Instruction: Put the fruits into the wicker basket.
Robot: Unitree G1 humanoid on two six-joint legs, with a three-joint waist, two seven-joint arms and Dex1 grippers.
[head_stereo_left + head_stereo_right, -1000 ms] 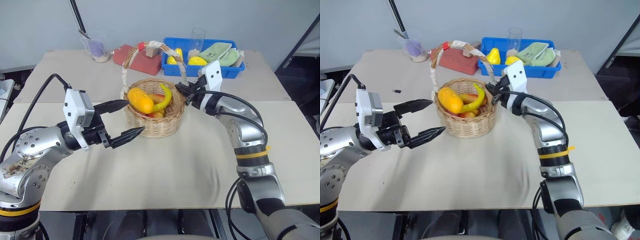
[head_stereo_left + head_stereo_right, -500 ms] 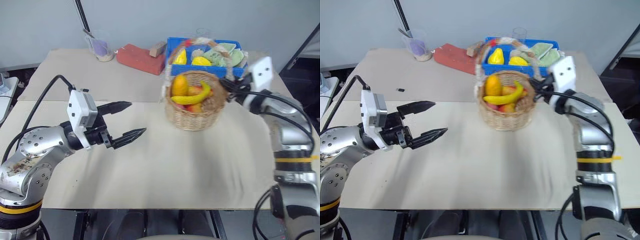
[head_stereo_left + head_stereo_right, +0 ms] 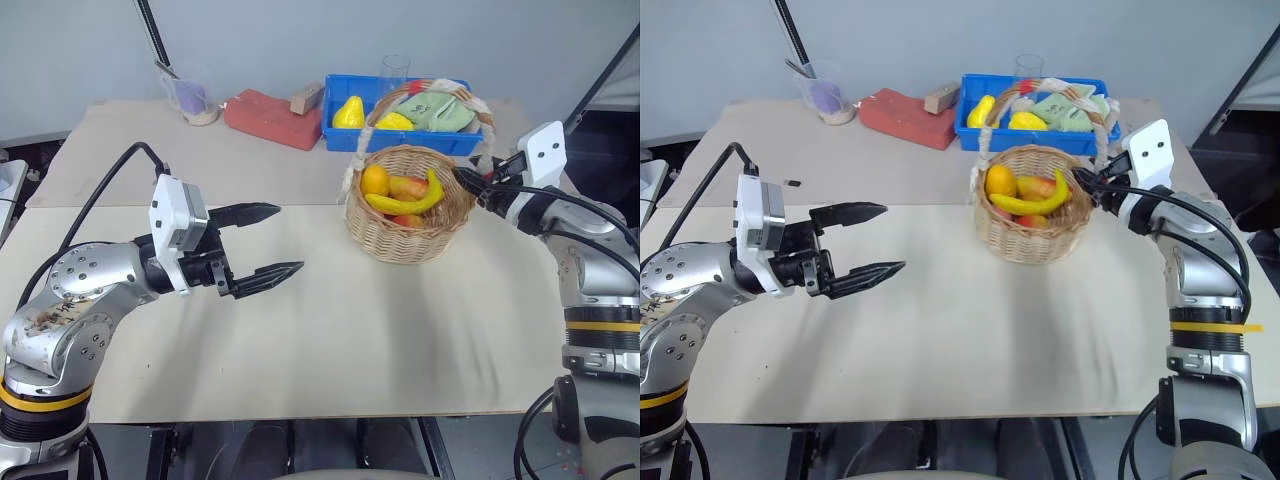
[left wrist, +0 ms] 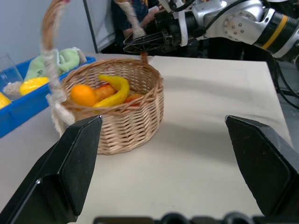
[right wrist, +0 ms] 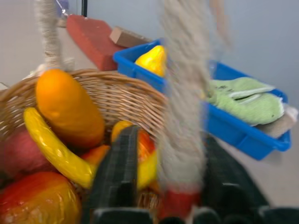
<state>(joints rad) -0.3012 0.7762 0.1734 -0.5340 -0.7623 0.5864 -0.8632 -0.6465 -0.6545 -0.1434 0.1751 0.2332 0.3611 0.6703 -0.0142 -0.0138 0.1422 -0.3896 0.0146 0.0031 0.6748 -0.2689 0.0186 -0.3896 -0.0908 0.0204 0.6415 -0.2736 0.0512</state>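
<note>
On the beige worktop (image 3: 330,350), the wicker basket (image 3: 408,215) is sitting far right holding the banana (image 3: 410,200) and mango (image 3: 375,180), its handle passing between the right end effector (image 3: 470,183)'s partly parted fingers, while the wide-spread, empty left end effector (image 3: 262,240) is hovering well apart.

Blurred wicker basket (image 5: 117,107) handle (image 5: 184,93) between right tool (image 5: 170,172) fingers; contact unclear.
</note>
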